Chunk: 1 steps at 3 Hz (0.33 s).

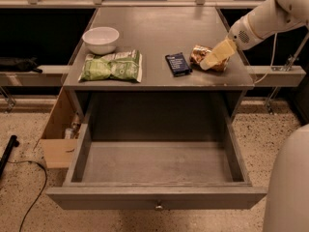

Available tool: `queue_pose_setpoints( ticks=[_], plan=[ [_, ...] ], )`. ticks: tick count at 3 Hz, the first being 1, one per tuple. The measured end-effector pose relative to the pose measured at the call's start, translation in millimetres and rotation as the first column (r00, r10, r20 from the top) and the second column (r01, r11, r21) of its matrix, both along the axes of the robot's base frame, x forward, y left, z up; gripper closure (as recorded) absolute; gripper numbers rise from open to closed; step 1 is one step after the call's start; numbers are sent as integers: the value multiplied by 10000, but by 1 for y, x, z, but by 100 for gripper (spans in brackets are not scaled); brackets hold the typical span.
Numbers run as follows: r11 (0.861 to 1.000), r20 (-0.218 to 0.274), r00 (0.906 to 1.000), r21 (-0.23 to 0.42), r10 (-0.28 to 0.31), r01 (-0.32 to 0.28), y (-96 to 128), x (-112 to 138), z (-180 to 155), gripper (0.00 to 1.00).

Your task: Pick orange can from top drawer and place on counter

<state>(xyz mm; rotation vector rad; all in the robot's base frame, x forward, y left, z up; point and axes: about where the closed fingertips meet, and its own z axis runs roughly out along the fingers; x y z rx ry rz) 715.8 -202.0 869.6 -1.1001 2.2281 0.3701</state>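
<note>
The orange can point(197, 53) lies on its side on the counter point(154, 30), near the right front corner. My gripper point(211, 62) reaches in from the upper right and lies across the can, hiding its middle. The top drawer point(154, 197) is pulled fully open below the counter, and its inside holds nothing I can see. Its small metal knob point(158, 207) is at the centre of the front panel.
A dark blue flat packet point(177, 64) lies just left of the can. A green snack bag point(112, 65) and a white bowl point(101, 39) are on the counter's left side. An open cardboard box point(58, 129) stands left of the cabinet. My white body point(289, 187) fills the lower right.
</note>
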Motion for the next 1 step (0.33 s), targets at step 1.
queue_pose_setpoints(
  ticks=[1],
  plan=[
    [10000,0,10000,0,0,0,0,0,0,0]
  ],
)
